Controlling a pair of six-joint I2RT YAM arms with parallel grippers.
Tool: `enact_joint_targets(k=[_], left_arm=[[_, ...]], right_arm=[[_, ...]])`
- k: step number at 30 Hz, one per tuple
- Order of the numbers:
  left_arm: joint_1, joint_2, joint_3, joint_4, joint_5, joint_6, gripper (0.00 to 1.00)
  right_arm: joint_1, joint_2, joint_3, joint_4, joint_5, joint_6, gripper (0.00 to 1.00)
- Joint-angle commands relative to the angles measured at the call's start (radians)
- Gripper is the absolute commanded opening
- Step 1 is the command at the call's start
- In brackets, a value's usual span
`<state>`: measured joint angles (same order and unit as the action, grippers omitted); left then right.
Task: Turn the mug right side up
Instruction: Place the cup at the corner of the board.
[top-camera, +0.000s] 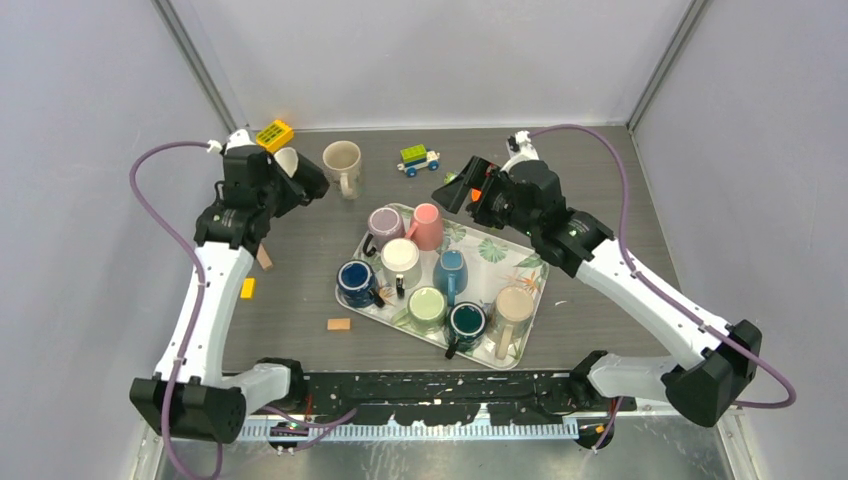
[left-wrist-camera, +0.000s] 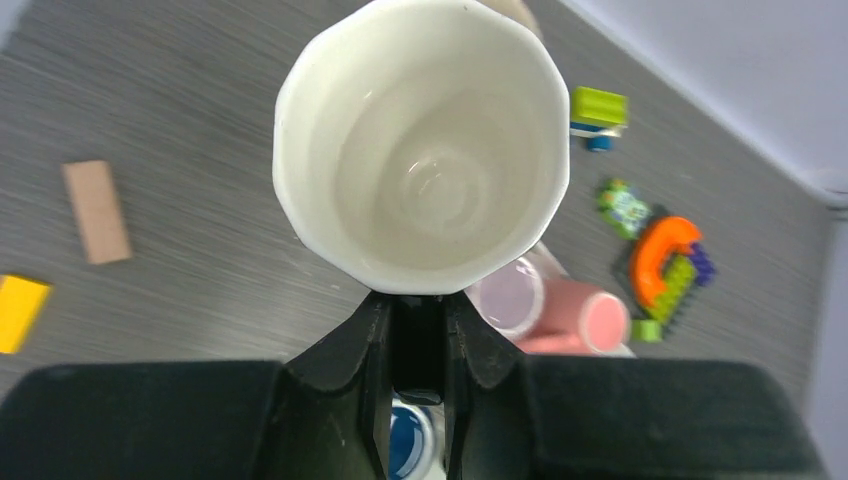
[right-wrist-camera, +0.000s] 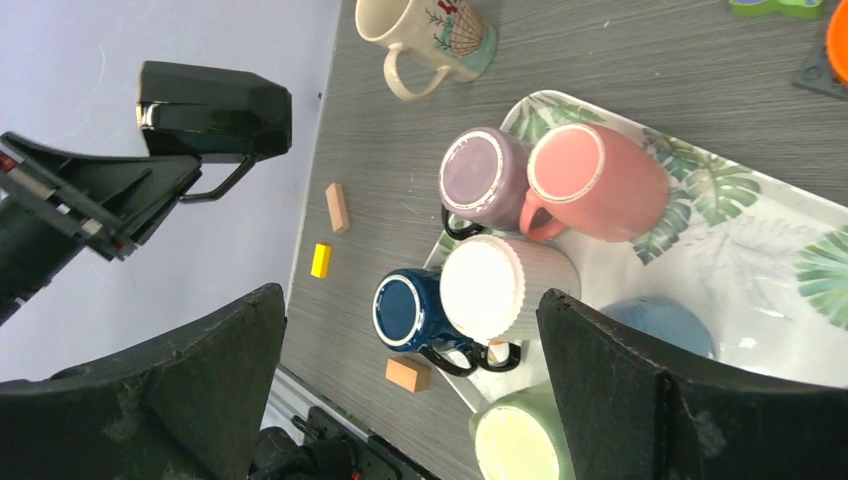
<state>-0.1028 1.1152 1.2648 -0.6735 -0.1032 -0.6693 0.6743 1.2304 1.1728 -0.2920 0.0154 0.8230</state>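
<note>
The mug is filling the upper centre of the left wrist view: white inside, glossy, with a faceted rim, its empty mouth facing the camera. The left end effector is clamping it at the lower edge, holding it above the table. In the top view it is sitting upper left.

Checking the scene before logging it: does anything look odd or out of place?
Yes. On the leaf-print tray, the purple mug, pink mug and navy mug stand base up. The left gripper holds a black mug tilted in the air.
</note>
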Motion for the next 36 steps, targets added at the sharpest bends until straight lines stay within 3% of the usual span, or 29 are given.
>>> enact_joint_targets(k=[1, 9, 21, 36], left_arm=[[0.021, 0.059, 0.047, 0.101, -0.169, 0.117, 0.0], [0.055, 0.233, 0.016, 0.239, -0.241, 0.172, 0.0], [0.074, 0.53, 0.037, 0.483, -0.23, 0.232, 0.0], [0.074, 0.722, 0.176, 0.451, -0.19, 0.331, 0.0]], right_arm=[[0.002, -0.072, 0.013, -0.054, 0.066, -0.067, 1.0], [0.002, -0.16, 0.008, -0.128, 0.16, -0.133, 1.0], [0.002, -0.26, -0.008, -0.225, 0.295, -0.209, 1.0], [0.002, -0.279, -0.017, -0.251, 0.321, -0.239, 1.0]])
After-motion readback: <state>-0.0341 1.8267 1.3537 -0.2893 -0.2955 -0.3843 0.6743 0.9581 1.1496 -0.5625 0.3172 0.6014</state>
